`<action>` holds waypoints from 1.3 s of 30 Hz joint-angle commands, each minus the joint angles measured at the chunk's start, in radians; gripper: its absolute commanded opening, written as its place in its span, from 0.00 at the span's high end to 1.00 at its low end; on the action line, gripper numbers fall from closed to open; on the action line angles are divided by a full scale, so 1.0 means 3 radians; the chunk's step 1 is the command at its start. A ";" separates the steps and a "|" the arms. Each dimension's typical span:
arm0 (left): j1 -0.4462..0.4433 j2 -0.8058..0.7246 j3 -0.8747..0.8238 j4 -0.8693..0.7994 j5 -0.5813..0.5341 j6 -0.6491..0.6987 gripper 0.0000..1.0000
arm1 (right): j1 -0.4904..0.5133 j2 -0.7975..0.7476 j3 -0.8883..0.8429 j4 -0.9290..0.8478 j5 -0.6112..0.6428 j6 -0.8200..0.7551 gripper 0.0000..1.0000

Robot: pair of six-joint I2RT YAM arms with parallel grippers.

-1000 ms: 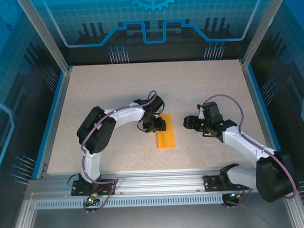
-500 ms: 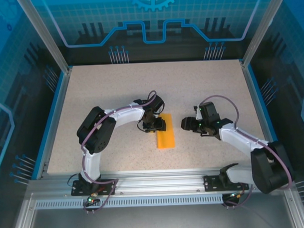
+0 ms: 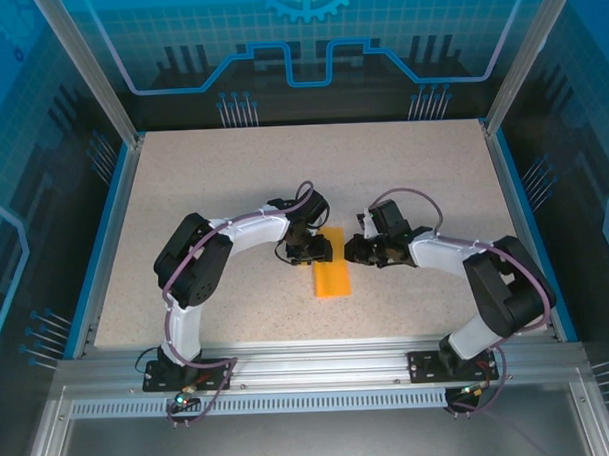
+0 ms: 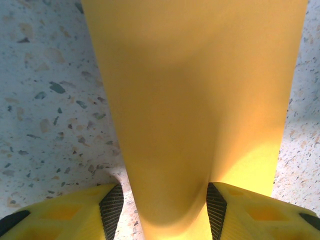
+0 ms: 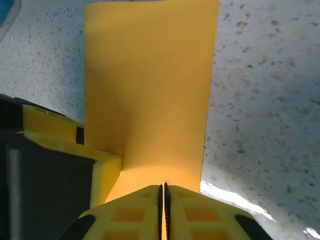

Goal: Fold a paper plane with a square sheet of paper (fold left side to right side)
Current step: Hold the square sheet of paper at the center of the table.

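Two claws meet at the far end of the orange paper (image 3: 331,279) mid-tabletop (image 3: 233,180): left claw (image 3: 310,250) on its left, right claw (image 3: 351,249) on its right. Left wrist: pads (image 4: 112,210) half-spread, the paper loose between them. Right wrist: claw closed tight over the paper's edge.

one orange paper sheet (image 3: 331,278) and two grippers (image 3: 311,252) (image 3: 354,250).

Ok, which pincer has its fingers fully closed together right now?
The right pincer: its fingers meet with no gap at the orange paper edge. The left pincer has its pads apart, with the paper filling the gap.
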 commanded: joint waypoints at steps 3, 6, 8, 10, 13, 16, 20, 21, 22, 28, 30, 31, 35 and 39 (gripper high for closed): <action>-0.0017 0.0259 -0.0105 0.0087 0.0061 0.0049 0.47 | 0.0083 0.0235 0.0159 0.0028 -0.0034 0.0012 0.92; -0.0015 0.0265 -0.0105 0.0088 0.0062 0.0049 0.47 | 0.0098 0.0329 0.0179 0.0001 -0.0019 0.0008 0.92; -0.0017 0.0267 -0.0105 0.0087 0.0066 0.0046 0.47 | 0.0106 0.0383 0.0189 -0.0023 -0.0005 -0.0003 0.92; -0.0015 0.0267 -0.0105 0.0091 0.0066 0.0047 0.47 | 0.0122 0.0428 0.0208 -0.0073 0.0018 -0.0012 0.92; -0.0017 0.0262 -0.0105 0.0088 0.0066 0.0049 0.47 | 0.0130 0.0468 0.0219 -0.0162 0.0070 -0.0023 0.92; -0.0017 0.0240 -0.0119 0.0095 0.0067 0.0058 0.47 | 0.0134 0.0501 0.0228 -0.0273 0.0130 -0.0039 0.93; -0.0017 0.0129 -0.0148 0.0098 0.0052 0.0074 0.45 | 0.0136 0.0539 0.0198 -0.0399 0.0197 -0.0048 0.93; -0.0017 0.0085 -0.0151 0.0103 0.0064 0.0083 0.44 | 0.0132 0.0544 0.0192 -0.0434 0.0220 -0.0053 0.93; -0.0012 0.0040 -0.0153 0.0098 0.0066 0.0089 0.44 | 0.0135 0.0545 0.0182 -0.0456 0.0239 -0.0058 0.93; 0.0021 -0.0338 -0.0181 0.0046 0.0030 0.0160 0.37 | 0.0135 0.0558 0.0164 -0.0576 0.0327 -0.0091 0.93; 0.0031 -0.0507 -0.0220 0.0073 0.0039 0.0194 0.34 | 0.0140 0.0582 0.0167 -0.0587 0.0329 -0.0095 0.93; 0.0037 -0.0579 -0.0241 0.0090 0.0041 0.0209 0.33 | 0.0140 0.0590 0.0167 -0.0587 0.0327 -0.0095 0.93; 0.0041 -0.0853 -0.0388 0.0198 0.0113 0.0227 0.33 | 0.0145 0.0626 0.0170 -0.0587 0.0333 -0.0090 0.94; 0.0043 -0.0905 -0.0472 0.0426 0.0509 0.0248 0.45 | 0.0154 0.0616 0.0148 -0.0575 0.0365 -0.0069 0.94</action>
